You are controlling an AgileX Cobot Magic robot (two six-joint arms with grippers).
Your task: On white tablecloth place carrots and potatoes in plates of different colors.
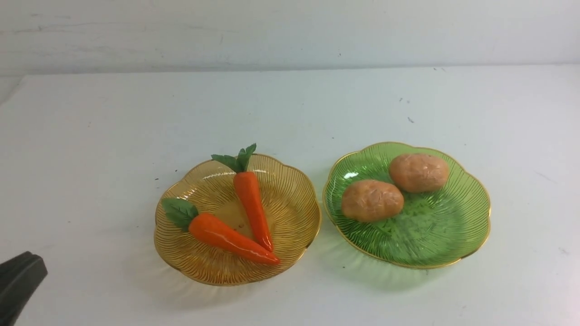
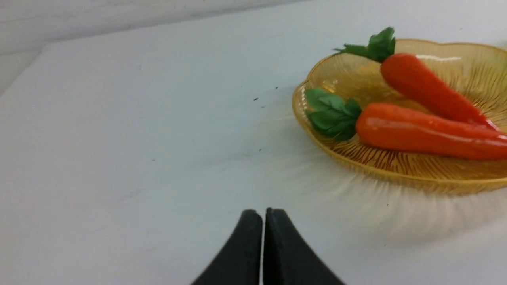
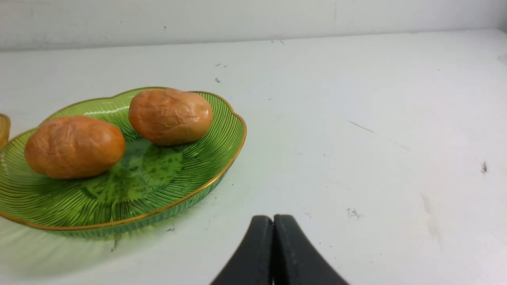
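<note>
Two orange carrots (image 1: 231, 237) (image 1: 252, 206) lie in the amber-yellow plate (image 1: 290, 226) on the white tablecloth (image 1: 90, 158), their tips meeting. Two tan potatoes (image 1: 372, 200) (image 1: 418, 172) lie in the green plate (image 1: 435, 235) to its right. My left gripper (image 1: 31, 262) is shut and empty at the front left, well clear of the yellow plate; it also shows in the left wrist view (image 2: 263, 213). My right gripper (image 3: 273, 219) is shut and empty, well clear to the front right of the green plate (image 3: 119, 213); it is out of the front view.
A pale wall (image 1: 290, 31) runs along the back edge of the tablecloth. The cloth's left edge (image 1: 13, 90) shows at the far left. Small dark specks (image 1: 410, 120) dot the cloth behind the green plate.
</note>
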